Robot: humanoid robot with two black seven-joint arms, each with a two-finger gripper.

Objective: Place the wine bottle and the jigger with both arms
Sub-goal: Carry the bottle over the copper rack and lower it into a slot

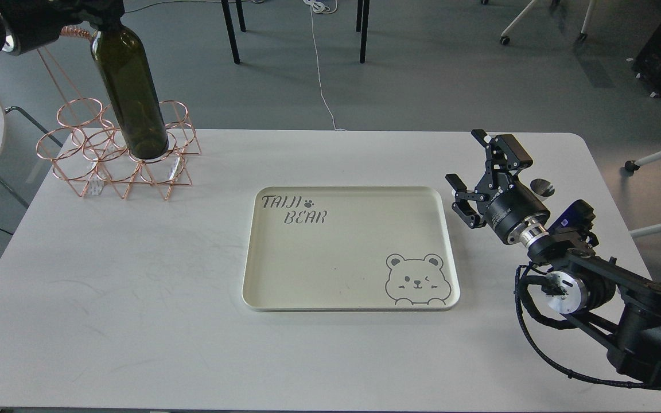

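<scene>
Bottle half looked underway: my left gripper (104, 20) at upper left was clamped on the neck of the wine bottle (132, 94), its base just above the copper wire rack (118, 152). My right gripper (471, 172) hung spread and empty at right, the jigger (543, 187) just behind it, untouched. The tray (350, 298) sat bare.

Dark green wine bottle (131, 92) upright; silver jigger (543, 187) mostly hidden, far right.

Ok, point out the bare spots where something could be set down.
The tray is bare. The table is open left of it and along the near edge. It is crowded at the far left around the wire rack and wine bottle, and by the right hand.
</scene>
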